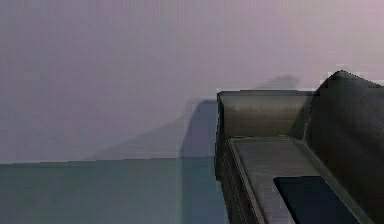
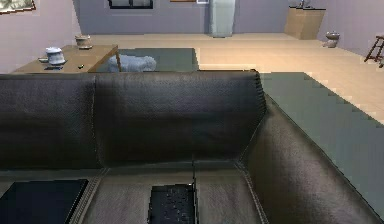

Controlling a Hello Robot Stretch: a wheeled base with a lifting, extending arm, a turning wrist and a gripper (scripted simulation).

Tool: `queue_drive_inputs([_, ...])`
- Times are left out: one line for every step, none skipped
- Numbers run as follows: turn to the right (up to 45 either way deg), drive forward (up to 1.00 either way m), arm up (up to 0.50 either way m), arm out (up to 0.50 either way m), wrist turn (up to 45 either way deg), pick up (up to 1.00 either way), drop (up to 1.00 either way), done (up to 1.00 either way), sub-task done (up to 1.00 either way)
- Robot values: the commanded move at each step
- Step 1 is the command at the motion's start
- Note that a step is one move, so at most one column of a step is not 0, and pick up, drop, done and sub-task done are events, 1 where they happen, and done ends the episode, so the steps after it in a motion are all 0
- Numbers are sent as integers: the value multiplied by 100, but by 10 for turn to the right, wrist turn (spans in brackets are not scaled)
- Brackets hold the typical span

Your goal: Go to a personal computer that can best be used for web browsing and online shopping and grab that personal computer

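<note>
Laptop (image 2: 171,206): a dark slab with a key-like dotted surface that lies flat on the seat of a dark leather sofa (image 2: 150,120), at the arm side view's bottom edge just left of the middle, cut off by that edge. It sits mid-way across the right seat cushion, below the backrest. A flat dark panel (image 2: 40,202) lies on the same seat at the bottom left corner, apart from the laptop. In the forward view a like dark panel (image 1: 315,198) lies on the sofa seat at the lower right, near the armrest (image 1: 262,112), with a plain lavender wall (image 1: 100,70) and teal floor (image 1: 90,190) beyond. State of the gripper and pose of the arm: cannot be told. Behind the sofa back there is a wooden table (image 2: 95,62) with a pale bowl (image 2: 55,57) and a second small vessel (image 2: 84,42). A grey-green rug (image 2: 320,110) lies to the right. Far off there are a white refrigerator (image 2: 222,17) and a wooden cabinet (image 2: 303,22).
</note>
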Motion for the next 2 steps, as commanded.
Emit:
queue_drive_inputs([0,0,10,0,0,0,0,0,0])
queue_drive_inputs([0,0,0,0,0,0,0,100,0])
